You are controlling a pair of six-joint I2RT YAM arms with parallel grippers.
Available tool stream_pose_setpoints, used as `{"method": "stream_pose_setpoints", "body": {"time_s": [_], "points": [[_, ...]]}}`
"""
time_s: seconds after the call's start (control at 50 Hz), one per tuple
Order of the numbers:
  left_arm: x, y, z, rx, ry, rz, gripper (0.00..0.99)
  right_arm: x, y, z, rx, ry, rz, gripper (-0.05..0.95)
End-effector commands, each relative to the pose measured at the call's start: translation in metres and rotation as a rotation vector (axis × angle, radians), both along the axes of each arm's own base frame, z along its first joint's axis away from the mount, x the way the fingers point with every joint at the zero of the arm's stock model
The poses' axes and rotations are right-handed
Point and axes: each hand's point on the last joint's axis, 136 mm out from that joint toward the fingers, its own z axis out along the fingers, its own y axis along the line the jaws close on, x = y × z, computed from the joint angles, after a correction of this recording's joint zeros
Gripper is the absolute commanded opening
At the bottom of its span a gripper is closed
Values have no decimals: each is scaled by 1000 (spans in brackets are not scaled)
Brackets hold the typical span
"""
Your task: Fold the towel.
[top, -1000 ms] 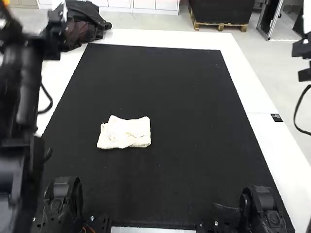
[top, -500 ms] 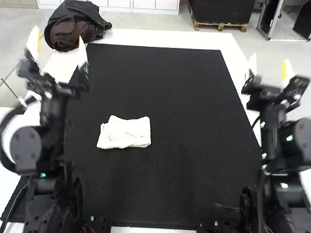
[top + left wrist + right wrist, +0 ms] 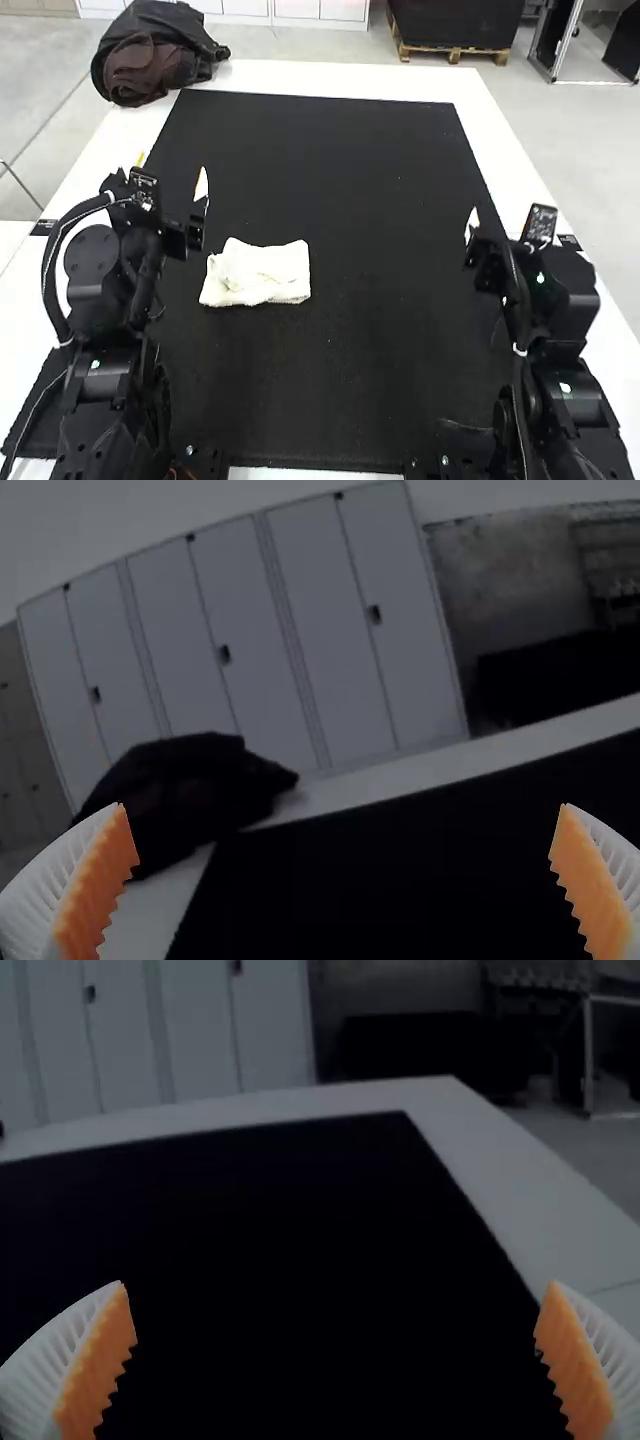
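Note:
In the high view my left gripper (image 3: 172, 170) is held above the mat's left edge, up and to the left of the towel. My right gripper (image 3: 508, 218) is over the mat's right edge, well away from the towel. The cream towel (image 3: 262, 274) lies in a small, rumpled, roughly rectangular bundle on the mat, left of centre; its layers look folded, how often I cannot tell. In the left wrist view my left gripper (image 3: 345, 825) has its fingers wide apart with nothing between them. The right wrist view has my right gripper (image 3: 335, 1300) equally wide and bare.
A black mat (image 3: 340, 160) covers much of the white table (image 3: 500, 170). At the table's far left corner rests a dark bag or jacket (image 3: 150, 50), also seen as a dark heap (image 3: 190, 790) in the left wrist view.
Both arms have come down and back toward their bases from raised positions, the right one also moving inward from the view's edge. The towel has stayed put.

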Motion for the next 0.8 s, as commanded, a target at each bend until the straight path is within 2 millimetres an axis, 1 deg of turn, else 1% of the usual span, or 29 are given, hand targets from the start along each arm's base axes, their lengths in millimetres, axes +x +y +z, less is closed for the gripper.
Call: {"method": "stream_pose_setpoints", "body": {"time_s": [0.0, 0.02, 0.08, 0.14, 0.2, 0.3, 0.34, 0.4, 0.44, 0.46, 0.48, 0.5, 0.52, 0.54, 0.66, 0.78], "points": [[1, -1, -9, 15, 32, -6, 969, 0, -4, -2, 6, 1, -20, 921], [2, 0, -14, 35, 52, 4, 969, 0, -4, -1, 6, 0, -19, 921], [6, 0, -39, 99, 151, 16, 969, 0, -4, -1, 6, 0, -19, 921], [7, 1, -60, 103, 237, 14, 969, 0, -4, -2, 6, 1, -20, 921], [7, 1, -59, 105, 233, 14, 969, 0, -3, -2, 4, 3, -17, 921], [6, 5, -50, 77, 200, 34, 969, 0, -3, -2, 4, 1, -16, 921], [6, 7, -46, 13, 184, 35, 969, 0, -3, -2, 5, 1, -14, 921], [5, 22, -43, -112, 167, 98, 969, 0, -3, -2, 4, 3, -14, 921], [4, 28, -43, -163, 163, 121, 969, 0, -3, -2, 4, 3, -14, 921], [4, 32, -44, -191, 164, 144, 969, 0, -3, -2, 5, 1, -14, 921], [2, 42, -47, -226, 169, 196, 969, 0, -3, -2, 4, 3, -14, 921], [2, 45, -50, -236, 179, 211, 969, 0, -3, -2, 4, 3, -14, 921], [2, 46, -55, -248, 196, 216, 969, 0, -3, -2, 4, 3, -14, 921], [2, 47, -55, -259, 196, 219, 969, 0, -3, -2, 4, 3, -14, 921], [0, 54, -55, -280, 192, 244, 969, 0, -3, -2, 5, 1, -16, 921], [-1, 56, -55, -281, 191, 252, 969, 0, -3, -2, 3, 1, -14, 921]]}}
